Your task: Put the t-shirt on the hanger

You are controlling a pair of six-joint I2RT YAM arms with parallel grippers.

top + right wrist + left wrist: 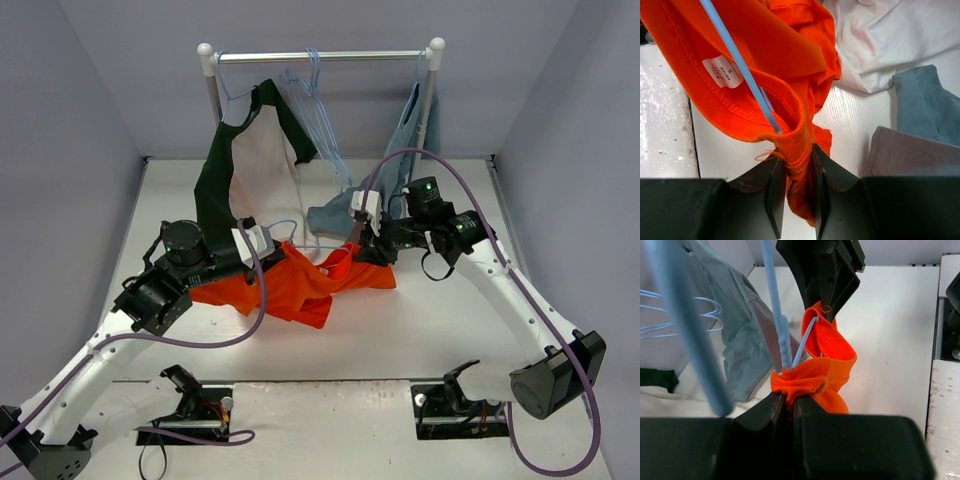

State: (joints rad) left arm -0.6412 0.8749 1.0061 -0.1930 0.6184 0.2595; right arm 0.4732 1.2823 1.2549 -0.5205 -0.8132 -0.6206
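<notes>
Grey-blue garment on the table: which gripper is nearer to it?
Right. The right gripper pinches the t-shirt just beside the grey-blue garment; the left gripper grips the t-shirt farther off to the left.

a robot lab's test cell rather than a home. plain grey-lilac walls [70,120] box in a white bench [430,320] on three sides. a white left arm [90,355] and right arm [510,290] are bolted to black base plates [190,425] along the bottom edge and trail purple cables [415,151]. a small clothes rail [320,57] on white posts stands at top centre.
</notes>
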